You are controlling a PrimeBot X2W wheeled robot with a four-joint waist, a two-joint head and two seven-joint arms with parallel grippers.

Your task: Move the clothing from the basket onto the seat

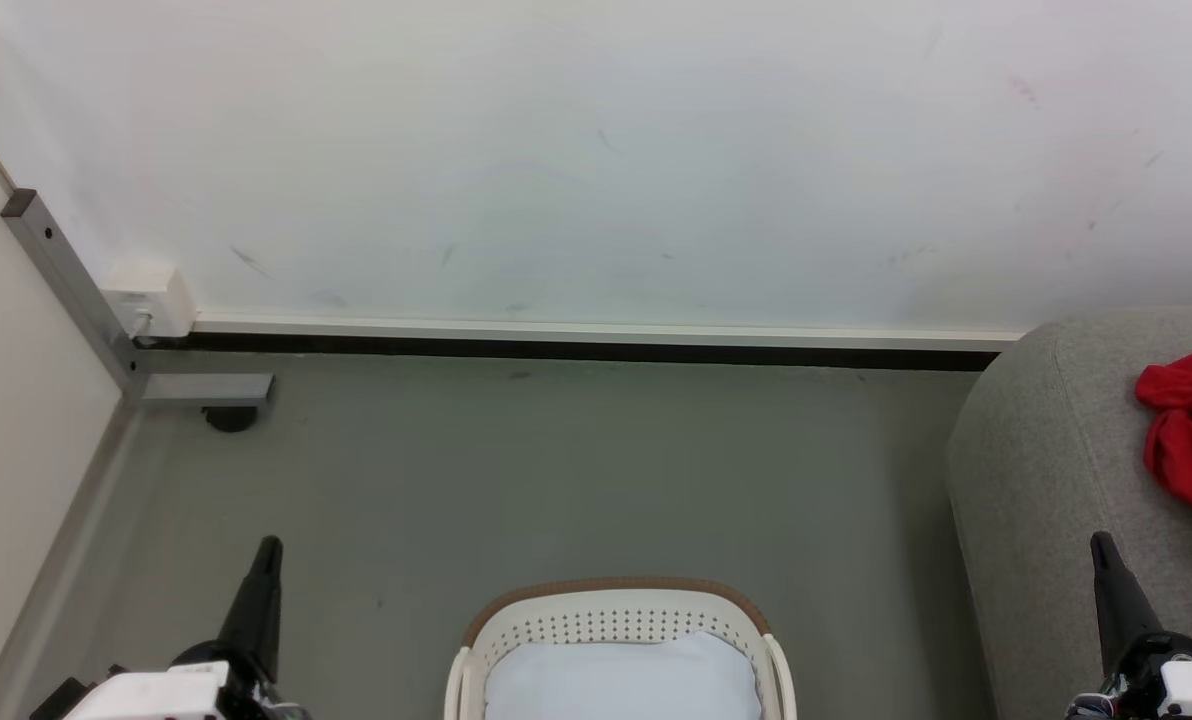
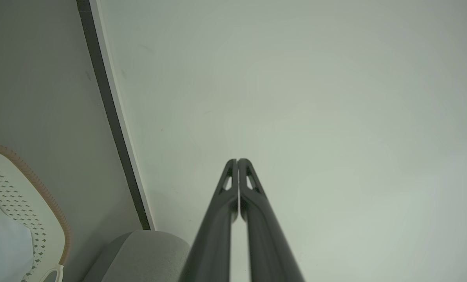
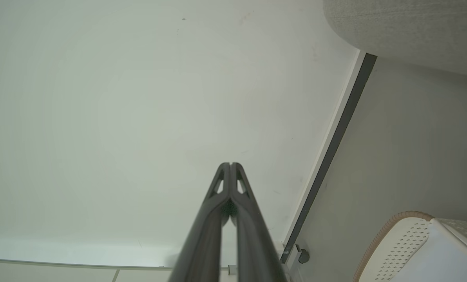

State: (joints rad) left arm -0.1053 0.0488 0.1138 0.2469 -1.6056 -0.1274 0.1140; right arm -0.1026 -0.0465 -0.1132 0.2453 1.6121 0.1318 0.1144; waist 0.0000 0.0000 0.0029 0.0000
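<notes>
Head view. The clothing lies as a crumpled red heap on the seat, far right, partly cut by the frame edge. A smaller red-and-white scrap sits nearer me at that same edge. The basket stands on the floor in front of me, between my arms. In the part I can see, a plain pale pad lies inside and no red. The near half is out of frame, so I cannot tell whether a garment is left.

My left hand and right hand point away from me, fingers pressed together, holding nothing.

Handling, my judgement: soft, light and limp fabric that will drape and trail. I would pinch a raised fold or ridge, not a flat patch, and lift high so the hem clears the brown rim.

Left wrist view. My fingers are closed tip to tip against the bare wall. The basket wall is at far left, with a rounded seat corner low beside it.

Right wrist view. My fingers are closed, nothing between them. The seat is at upper right and the basket with the pad at lower right. Dark skirting runs between wall and floor.

In the way: the basket rim and the pad, which could snag or come up with the cloth. A grey metal post stands far left, well apart.
</notes>
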